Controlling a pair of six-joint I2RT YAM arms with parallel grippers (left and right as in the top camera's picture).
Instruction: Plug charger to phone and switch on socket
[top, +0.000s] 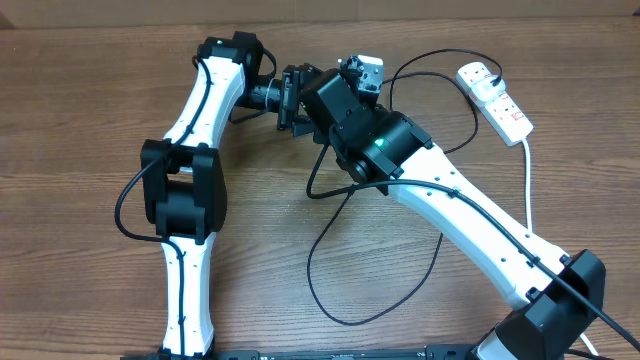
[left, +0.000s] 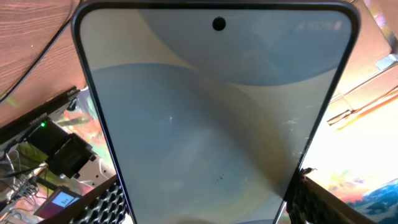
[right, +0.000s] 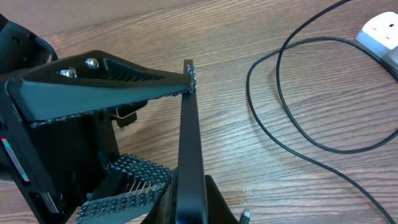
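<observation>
The phone (left: 205, 124) fills the left wrist view with its pale blue screen, camera hole at the top. My left gripper (left: 208, 205) is part open, its fingers at the phone's two long sides. In the right wrist view the phone (right: 189, 143) shows edge-on as a dark bar. My right gripper (right: 198, 208) is shut on it, one black finger against each face. The charger's connector tip (right: 245, 216) shows just right of those fingers, gripped by nothing. Its black cable (top: 330, 300) loops over the table towards the white socket (top: 497, 100). In the overhead view both wrists hide the phone.
The socket's thick white cord (top: 528, 190) runs down the right side towards the front. Charger cable loops (right: 286, 118) lie on the wood right of the grippers. Both arms meet at the back centre, the left arm (top: 190, 190) coming from the front left.
</observation>
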